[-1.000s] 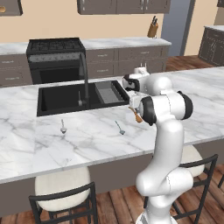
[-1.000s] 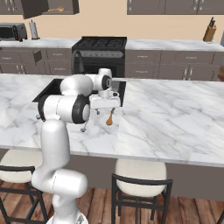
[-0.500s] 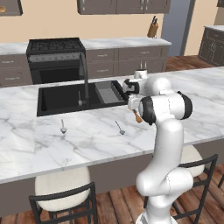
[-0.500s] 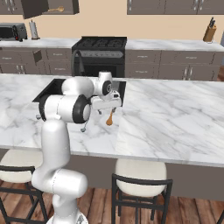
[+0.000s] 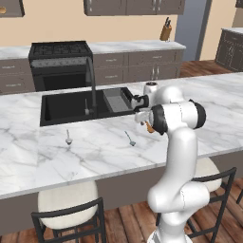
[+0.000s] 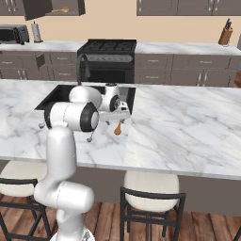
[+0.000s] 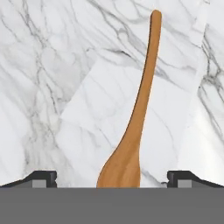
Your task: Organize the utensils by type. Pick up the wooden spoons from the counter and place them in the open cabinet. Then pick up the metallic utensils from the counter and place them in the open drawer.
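**Gripper spread over wooden spoon on island counter**

While the arm reaches forward and down, the gripper (image 7: 112, 177) hangs over the wooden spoon (image 7: 135, 118), its two dark fingertips (image 7: 41, 178) set wide apart, one at each side of the spoon's bowl and clear of it. Nothing is pinched. Lying flat on the white marble counter (image 7: 52, 78), the spoon points its slim handle away from the hand. From the right base view, the spoon (image 6: 117, 127) lies just beside the black sink (image 6: 56, 94), below the hand. Two metallic utensils (image 5: 130, 138) (image 5: 68, 138) lie on the counter (image 5: 95, 152) in front of the sink (image 5: 66, 107), well apart from each other. An upper cabinet (image 6: 37, 8) at the far wall stands open.
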